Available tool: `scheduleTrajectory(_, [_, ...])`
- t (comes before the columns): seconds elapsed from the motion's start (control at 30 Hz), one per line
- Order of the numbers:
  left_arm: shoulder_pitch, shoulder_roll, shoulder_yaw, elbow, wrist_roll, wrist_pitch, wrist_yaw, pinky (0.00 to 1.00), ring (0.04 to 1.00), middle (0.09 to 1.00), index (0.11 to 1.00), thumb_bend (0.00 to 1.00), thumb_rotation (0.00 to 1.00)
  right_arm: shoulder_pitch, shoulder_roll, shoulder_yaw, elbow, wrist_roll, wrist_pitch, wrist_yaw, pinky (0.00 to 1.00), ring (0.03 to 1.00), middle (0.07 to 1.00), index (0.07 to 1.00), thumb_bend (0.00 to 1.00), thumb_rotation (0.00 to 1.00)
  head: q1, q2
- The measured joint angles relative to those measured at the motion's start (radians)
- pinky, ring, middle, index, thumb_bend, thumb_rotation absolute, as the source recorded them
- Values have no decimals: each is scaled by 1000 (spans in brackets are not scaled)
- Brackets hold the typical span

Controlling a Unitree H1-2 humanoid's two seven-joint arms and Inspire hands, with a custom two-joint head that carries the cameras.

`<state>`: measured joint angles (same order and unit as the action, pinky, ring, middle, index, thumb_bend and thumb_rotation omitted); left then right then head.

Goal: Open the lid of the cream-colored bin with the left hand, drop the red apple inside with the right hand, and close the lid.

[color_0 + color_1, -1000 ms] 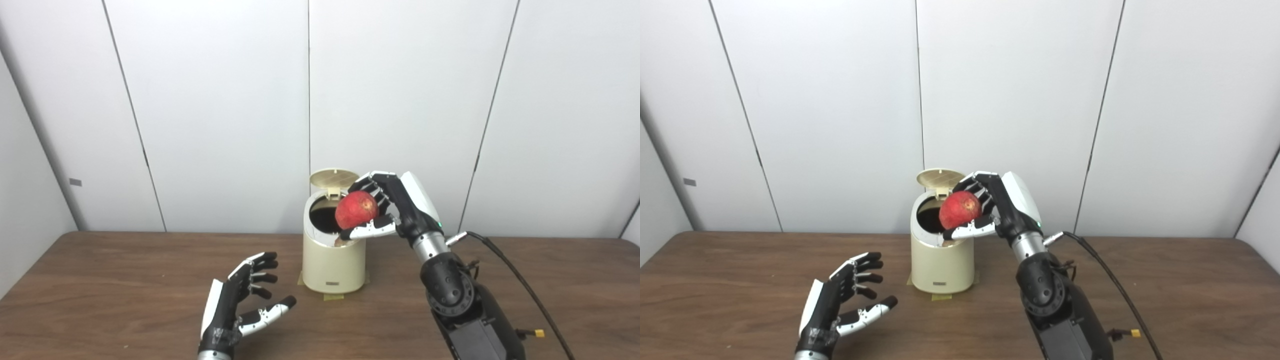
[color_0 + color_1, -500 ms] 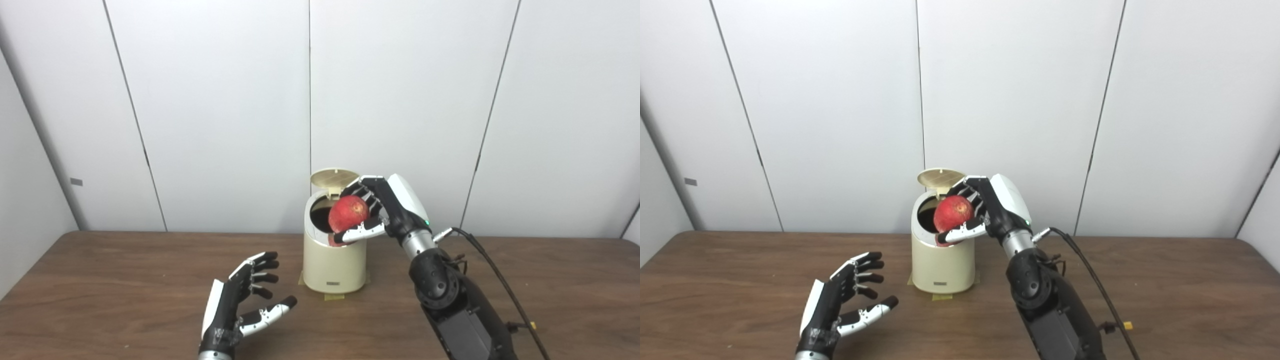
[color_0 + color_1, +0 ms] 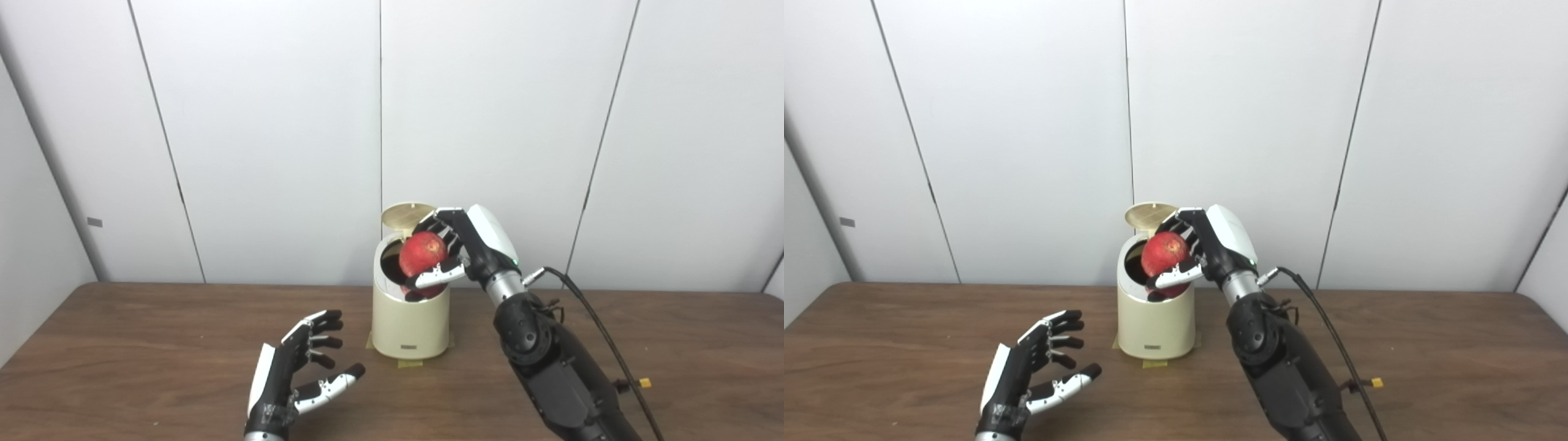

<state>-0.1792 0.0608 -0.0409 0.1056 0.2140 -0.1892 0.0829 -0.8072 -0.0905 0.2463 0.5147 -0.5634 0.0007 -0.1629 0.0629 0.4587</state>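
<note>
The cream-colored bin (image 3: 407,321) stands on the brown table with its round lid (image 3: 405,215) tipped up at the back, leaving the dark mouth exposed. My right hand (image 3: 467,248) is shut on the red apple (image 3: 421,256), holding it right over the bin's mouth at rim height. The thumb runs under the apple and the fingers curl over its far side. My left hand (image 3: 295,370) hovers open over the table, in front and to the left of the bin, apart from it, holding nothing.
A black cable (image 3: 603,340) trails from the right wrist down toward the table's right side, ending near a small yellow connector (image 3: 643,383). Tape (image 3: 410,364) marks the bin's base. White wall panels stand close behind the table (image 3: 122,343).
The right hand has carried the apple leftward and slightly down, from beside the bin's right rim to over its mouth. The left hand has stayed where it was. The lid remains up.
</note>
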Motion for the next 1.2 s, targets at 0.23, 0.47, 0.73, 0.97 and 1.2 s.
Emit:
scheduleTrajectory(0.23, [0,0,-6,-1,0,12,0,525,667,756,776,668,49,-11,-10,51,17,-76,-8,-40,280,448,496,491,521,0,0,3])
scheduleTrajectory(0.47, [0,1,-7,-1,2,13,0,519,666,760,773,668,44,-11,-18,63,-13,-93,28,-18,296,453,547,497,516,0,-2,0])
scheduleTrajectory(0.73, [0,2,-8,-1,-1,13,-4,513,664,762,769,665,45,-7,-21,65,-31,-95,55,9,321,440,636,635,841,109,-3,0])
scheduleTrajectory(0.97, [0,2,-8,-1,0,13,-4,515,663,759,766,672,49,0,-25,67,-45,-95,60,18,324,445,640,657,875,110,-6,2])
scheduleTrajectory(1.2, [0,2,-7,-1,-2,13,-6,517,669,762,767,671,39,2,-27,67,-52,-96,68,31,324,445,641,659,867,103,-9,3])
